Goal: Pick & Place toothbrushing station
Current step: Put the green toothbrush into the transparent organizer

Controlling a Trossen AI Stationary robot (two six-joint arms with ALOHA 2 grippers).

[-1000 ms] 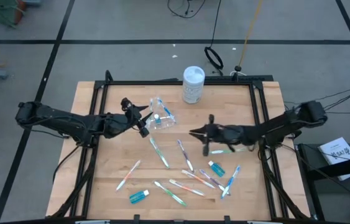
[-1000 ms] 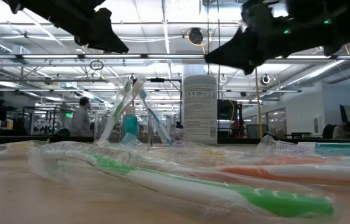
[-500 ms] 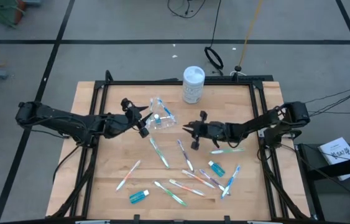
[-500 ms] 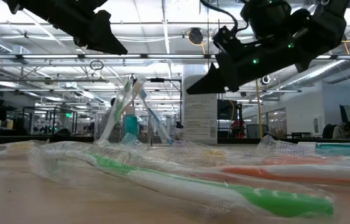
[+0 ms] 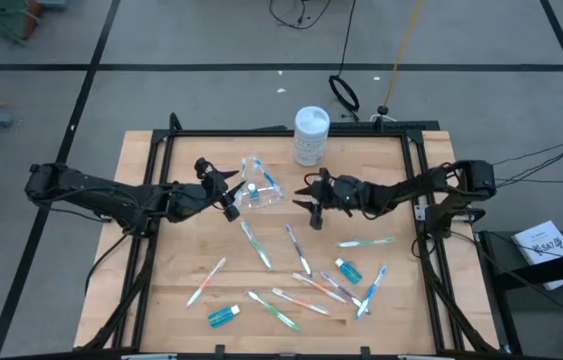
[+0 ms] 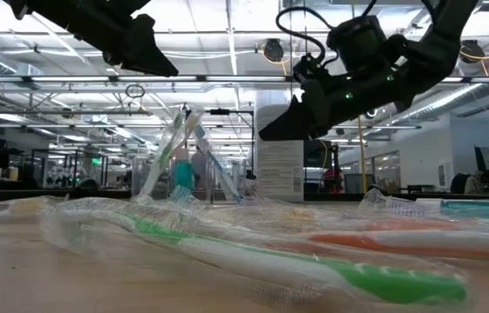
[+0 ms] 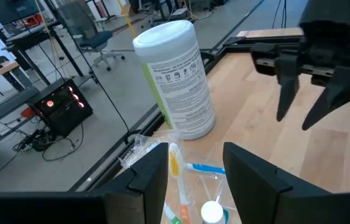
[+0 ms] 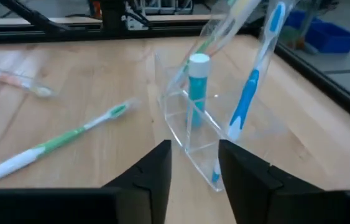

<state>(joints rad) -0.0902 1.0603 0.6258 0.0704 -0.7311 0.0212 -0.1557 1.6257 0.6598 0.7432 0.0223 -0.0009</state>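
Note:
The clear cup (image 5: 258,194) stands on the table's far middle. It holds a teal toothpaste tube (image 8: 196,81) and a blue toothbrush (image 8: 249,93), the toothbrush leaning on its rim. My left gripper (image 5: 231,195) hangs open just left of the cup and above it, with the brush heads showing between its fingers (image 7: 150,180). My right gripper (image 5: 311,202) is open to the right of the cup and points at it, a short way off. Several toothbrushes (image 5: 296,285) and two teal tubes (image 5: 223,316) lie loose on the near half.
A tall white canister (image 5: 311,135) stands at the far edge, behind and right of the cup. A green toothbrush (image 5: 366,241) lies under my right arm. Black frame rails run along the table's edges (image 5: 261,132).
My right gripper has moved toward the table's left and far side, sinking a little, and now points at the cup. Its fingers have opened on the way. The green toothbrush stays flat on the table where it was.

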